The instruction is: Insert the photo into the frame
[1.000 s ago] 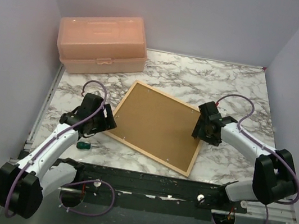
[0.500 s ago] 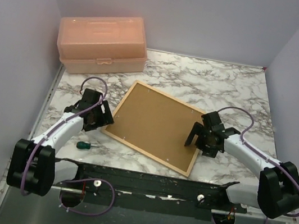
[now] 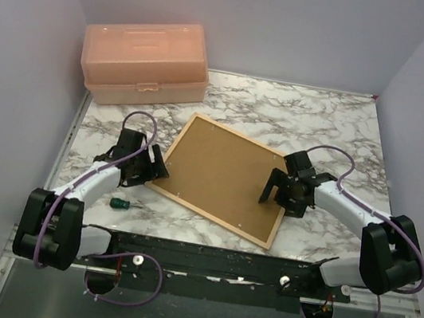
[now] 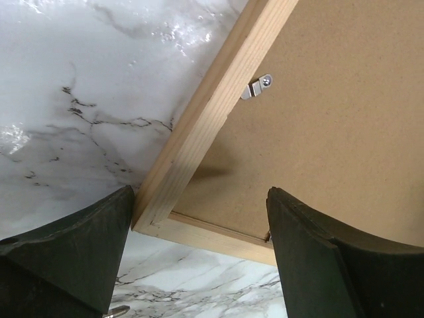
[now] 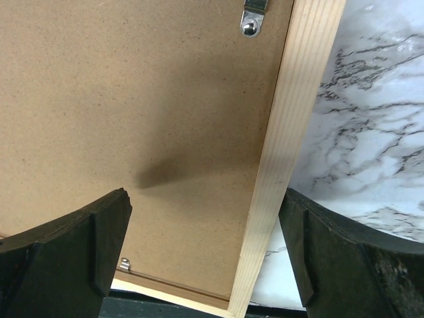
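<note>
Frame point(image 3: 208, 216) lies back-up, left gripper point(image 4: 199, 195) and right gripper point(image 5: 205, 199) both spread over opposite edges.

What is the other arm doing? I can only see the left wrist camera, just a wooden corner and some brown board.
Observer: The right gripper hangs open over the opposite side of the frame. One finger is above the brown board and the other is above the table.
Operator: Where's the photo?
Observer: No view shows it. From above, the board fills the whole frame, back side up.
Operator: Is anything else lying around?
Observer: A small green-handled screwdriver lies on the table near the frame's near-left corner, not touching it.
</note>
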Controlling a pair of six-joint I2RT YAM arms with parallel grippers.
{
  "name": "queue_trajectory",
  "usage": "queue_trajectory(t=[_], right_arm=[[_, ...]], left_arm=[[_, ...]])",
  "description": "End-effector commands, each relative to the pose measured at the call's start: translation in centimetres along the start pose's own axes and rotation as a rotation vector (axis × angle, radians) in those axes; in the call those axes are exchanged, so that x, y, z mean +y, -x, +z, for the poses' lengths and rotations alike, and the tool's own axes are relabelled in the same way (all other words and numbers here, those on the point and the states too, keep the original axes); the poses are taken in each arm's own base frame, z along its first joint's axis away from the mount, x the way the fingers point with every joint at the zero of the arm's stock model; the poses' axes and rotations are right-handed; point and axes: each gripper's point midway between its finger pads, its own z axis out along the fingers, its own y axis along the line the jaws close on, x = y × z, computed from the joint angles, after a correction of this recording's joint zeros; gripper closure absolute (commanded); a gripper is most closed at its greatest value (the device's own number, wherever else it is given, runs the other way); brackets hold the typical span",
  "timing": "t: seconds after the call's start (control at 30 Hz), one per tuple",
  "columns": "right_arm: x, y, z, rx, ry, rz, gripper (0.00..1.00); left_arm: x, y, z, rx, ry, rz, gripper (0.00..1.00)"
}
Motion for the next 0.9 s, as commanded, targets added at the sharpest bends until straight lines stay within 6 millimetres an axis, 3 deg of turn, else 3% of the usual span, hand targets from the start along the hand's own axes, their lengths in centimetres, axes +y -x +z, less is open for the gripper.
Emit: queue_trajectory(t=[0.0,0.2,0.33,0.7,0.87], right_arm=[[1.9,1.2,0.5,-0.002,0.048,-0.037,0.00],[2.4,1.8,0.6,-0.001,0.050,-0.049,0.00],[2.7,2.0,0.4,-0.002,0.056,-0.055,0.00],[2.6,1.0,-0.2,0.021,0.084,-0.068,0.00],[2.6,0.0,-0.2,0.043,0.113,-0.073,0.00]], left_arm=[[-3.7,-5.3,-0.9,0.144,-0.202,-0.003,0.20],[-5.0,-8.8,-2.9,0.160,-0.253,0.042,0.21],[-4.5,-11.0,-4.1,0.172,-0.265,0.041,0.21],[-3.3,-15.3,-6.5,0.178,-0.328,-0.007,0.28],[-3.2,-16.2,-7.3,0.190,-0.329,-0.018,0.32]])
